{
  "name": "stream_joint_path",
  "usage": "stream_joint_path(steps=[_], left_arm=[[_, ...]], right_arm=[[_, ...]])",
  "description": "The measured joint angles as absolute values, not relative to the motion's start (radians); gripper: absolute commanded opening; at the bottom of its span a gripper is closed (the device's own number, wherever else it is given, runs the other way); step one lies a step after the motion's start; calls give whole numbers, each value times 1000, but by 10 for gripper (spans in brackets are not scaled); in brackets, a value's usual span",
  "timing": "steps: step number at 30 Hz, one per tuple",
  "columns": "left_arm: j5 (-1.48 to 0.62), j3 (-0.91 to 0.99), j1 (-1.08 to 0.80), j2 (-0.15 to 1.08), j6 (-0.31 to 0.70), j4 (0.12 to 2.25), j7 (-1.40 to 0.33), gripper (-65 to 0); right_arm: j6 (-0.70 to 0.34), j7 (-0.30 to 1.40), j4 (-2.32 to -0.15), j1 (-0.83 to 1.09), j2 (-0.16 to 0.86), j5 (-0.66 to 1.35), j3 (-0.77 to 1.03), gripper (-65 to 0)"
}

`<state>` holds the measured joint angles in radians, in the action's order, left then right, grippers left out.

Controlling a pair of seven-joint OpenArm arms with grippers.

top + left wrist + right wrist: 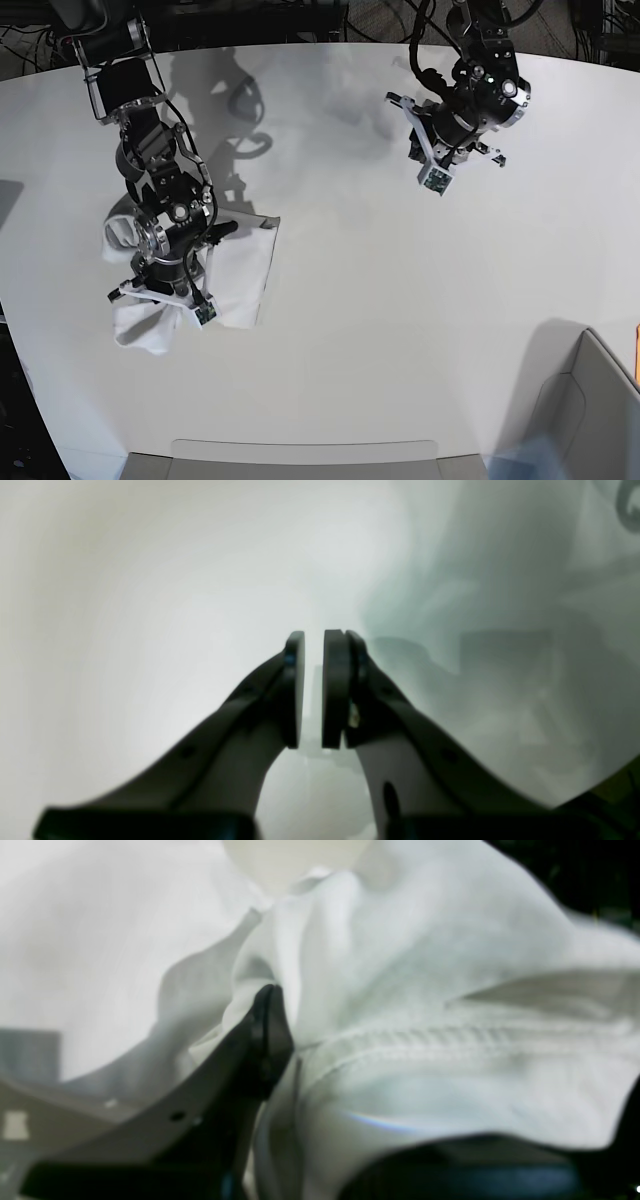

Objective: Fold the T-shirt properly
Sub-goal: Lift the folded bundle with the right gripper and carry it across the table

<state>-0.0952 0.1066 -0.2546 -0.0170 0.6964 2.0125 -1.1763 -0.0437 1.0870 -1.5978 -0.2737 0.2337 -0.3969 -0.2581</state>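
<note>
Your right end effector (280,1040) grips a hemmed fold of the T-shirt (235,275), bunched (half under that arm) near the surface's (400,330) edge. Your left end effector (312,690) hangs well apart, slightly parted, empty.

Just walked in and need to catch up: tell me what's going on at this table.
A two-armed robot is folding a white T-shirt on the pale table. The right pincer is shut on a bunched fold of the shirt near a stitched hem. The left pincer hovers far off over bare table, holding nothing, its pads nearly together. The shirt lies crumpled, not yet neatly folded.
</note>
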Motion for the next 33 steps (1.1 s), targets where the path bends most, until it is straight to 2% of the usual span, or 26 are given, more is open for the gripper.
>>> stream_joint_path(steps=[6, 13, 18, 21, 23, 28, 33], left_arm=[[-104, 105, -258, -17, 697, 2012, -1178, -572], [-105, 105, -257, -17, 696, 2011, -1178, -572], [-105, 105, -254, -17, 696, 2011, -1177, -572], [-105, 105, -249, -17, 696, 1999, -1177, -572], [-105, 105, -250, -17, 697, 1986, -1177, -572], [-105, 100, -249, -17, 697, 1965, -1177, -572], [-97, 104, -211, -17, 697, 1961, -1178, -573]], right_arm=[[-43, 1051, -1381, -367, 157, -448, -293, -650], [-41, 982, -1281, -382, 59, -448, -314, -646], [-41, 974, -1299, -376, 30, -453, -358, -384], [-43, 971, -1337, -358, 30, -448, -430, -291], [-44, 968, -1351, -353, 27, -447, -472, -265], [-44, 964, -1389, -354, 26, -448, -542, -263], [-49, 920, -1542, -352, 20, -442, -482, -269]])
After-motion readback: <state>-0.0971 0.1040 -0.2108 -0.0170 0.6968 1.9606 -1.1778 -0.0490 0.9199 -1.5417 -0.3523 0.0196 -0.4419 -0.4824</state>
